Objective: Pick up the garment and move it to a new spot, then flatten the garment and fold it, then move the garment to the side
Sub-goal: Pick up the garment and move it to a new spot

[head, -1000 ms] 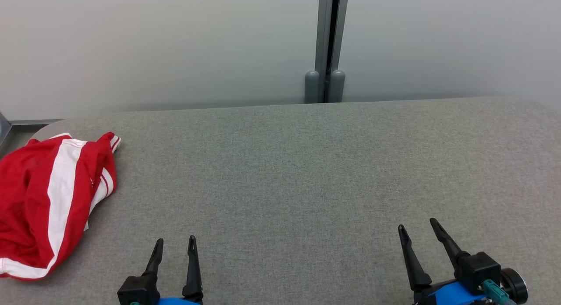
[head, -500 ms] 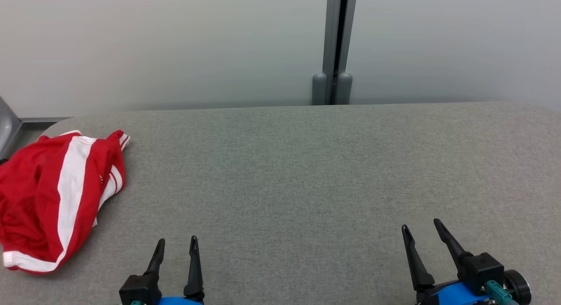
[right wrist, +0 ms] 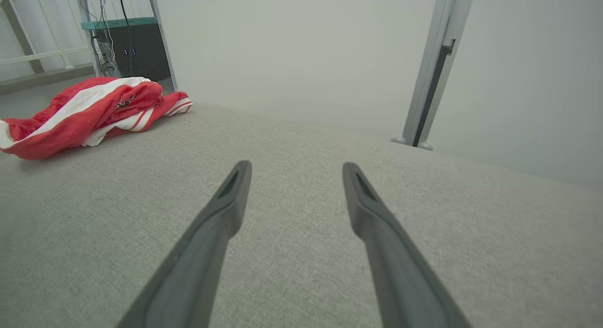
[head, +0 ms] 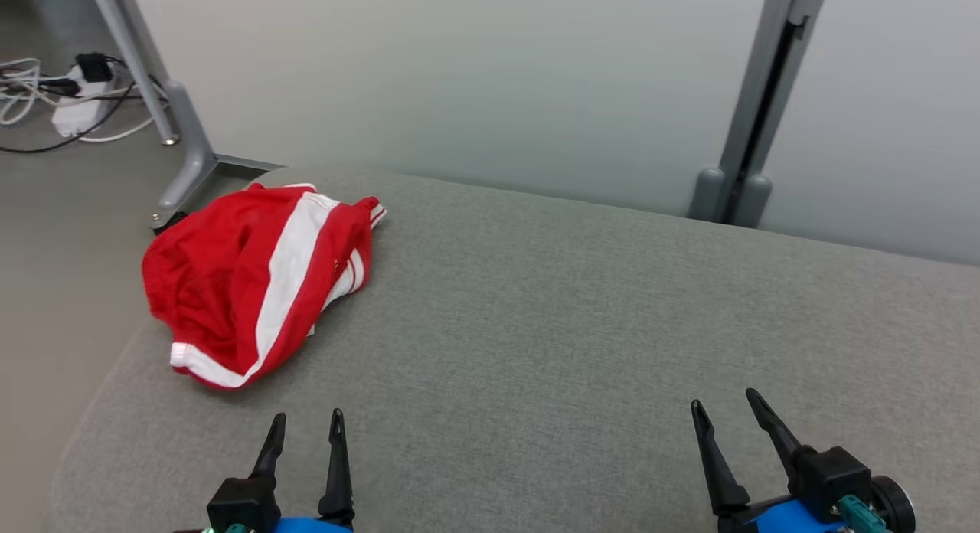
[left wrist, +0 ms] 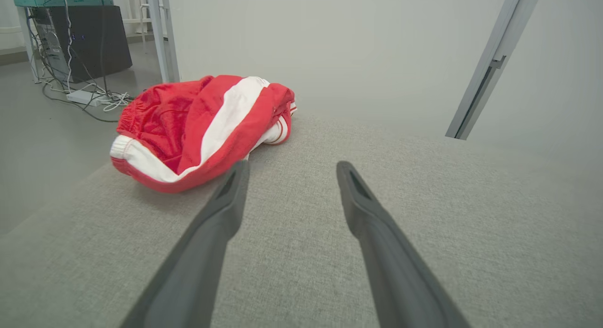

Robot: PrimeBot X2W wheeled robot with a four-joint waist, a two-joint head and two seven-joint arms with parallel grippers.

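Note:
The garment (head: 256, 284) is a crumpled red piece with white stripes, lying at the far left corner of the grey fabric table (head: 582, 326). My left gripper (head: 305, 423) is open low in the head view, a short way in front of the garment and touching nothing. In the left wrist view the garment (left wrist: 202, 125) lies just beyond and to the left of the open left gripper (left wrist: 291, 168). My right gripper (head: 725, 404) stands open at the lower right, far from the cloth. From the right wrist the garment (right wrist: 89, 113) shows at the far left, beyond the right gripper (right wrist: 297, 168).
A pale partition wall with a grey post (head: 746, 142) runs behind the table. To the left, the floor holds a metal table leg (head: 164, 112) and a power strip with cables (head: 69, 96). The table's left edge drops off close to the garment.
The whole head picture has shifted: the camera turned left, bringing the garment nearer the middle and the floor into sight. Both grippers stay open and hold the same places in the picture.

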